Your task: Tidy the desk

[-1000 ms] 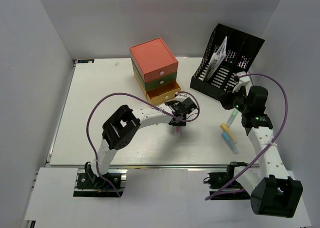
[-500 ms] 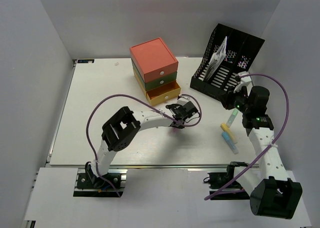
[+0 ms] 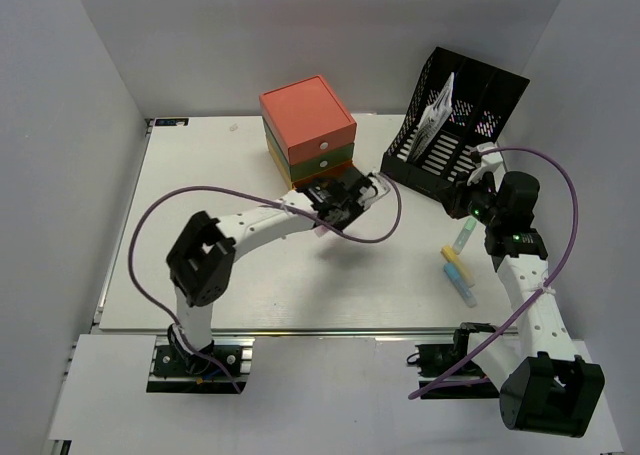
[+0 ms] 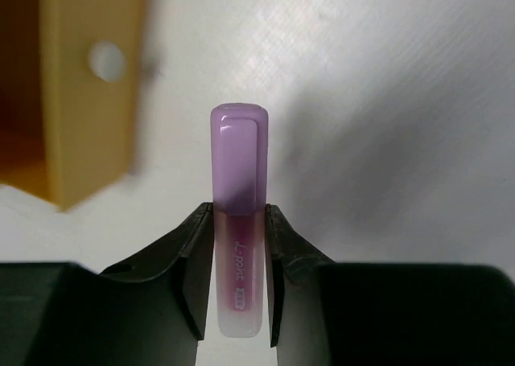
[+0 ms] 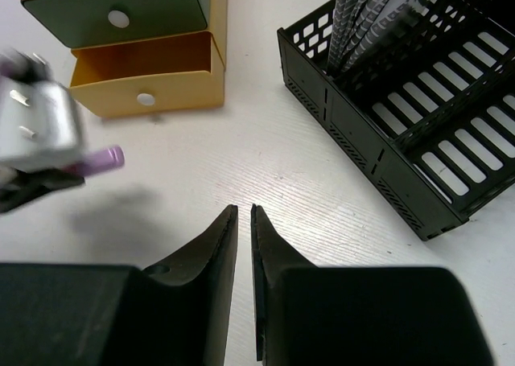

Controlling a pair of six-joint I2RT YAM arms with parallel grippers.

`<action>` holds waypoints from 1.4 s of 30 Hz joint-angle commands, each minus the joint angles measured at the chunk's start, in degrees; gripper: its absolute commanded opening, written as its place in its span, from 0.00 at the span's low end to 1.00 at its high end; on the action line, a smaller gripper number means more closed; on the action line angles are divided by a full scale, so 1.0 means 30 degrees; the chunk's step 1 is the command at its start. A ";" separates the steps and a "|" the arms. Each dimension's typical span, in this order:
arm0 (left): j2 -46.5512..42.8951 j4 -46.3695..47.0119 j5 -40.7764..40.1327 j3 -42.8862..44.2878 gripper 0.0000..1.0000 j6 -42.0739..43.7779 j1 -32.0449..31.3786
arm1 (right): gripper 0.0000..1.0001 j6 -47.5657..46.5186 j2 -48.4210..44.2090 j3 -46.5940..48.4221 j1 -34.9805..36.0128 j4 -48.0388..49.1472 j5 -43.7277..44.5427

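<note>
While the purple highlighter (image 4: 239,165) hangs beside the yellow drawer (image 4: 88,100), a slip sends it back to the bench (image 3: 200,195)

Starting at the left, the bench lies flat under both arms, walled on three sides, and takes whatever falls. Near its back middle stands the drawer unit (image 3: 307,115), with the yellow drawer at the bottom pulled out. The left claw (image 4: 239,213) is clamped on the highlighter's pale tail end, so the capped end juts well beyond the claw. From the wrist, the pen appears over bare bench, just beside the drawer's front and not over its cavity. Letting go here would, I judge, drop it outside. Moving toward the drawer too low could knock the long cap end on the drawer wall, and with a hold so near one end the pen may pivot or slide out. The arm's purple cable (image 3: 396,213) loops close by and could snag.

Further right, the black file rack (image 3: 455,125) stands at the back corner. The right claw (image 5: 244,213) hovers in front of it with its fingers (image 5: 213,253) nearly together and nothing between them. Beside that arm, loose highlighters (image 3: 458,270) lie on the bench; a careless sweep could, I think, scatter them or roll one toward the front edge
</note>
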 commanded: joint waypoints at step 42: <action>-0.0808 1.0788 0.0946 -0.0660 0.77 1.0415 0.4257 | 0.41 -0.1206 0.0137 0.0021 -0.0918 0.0648 -0.1706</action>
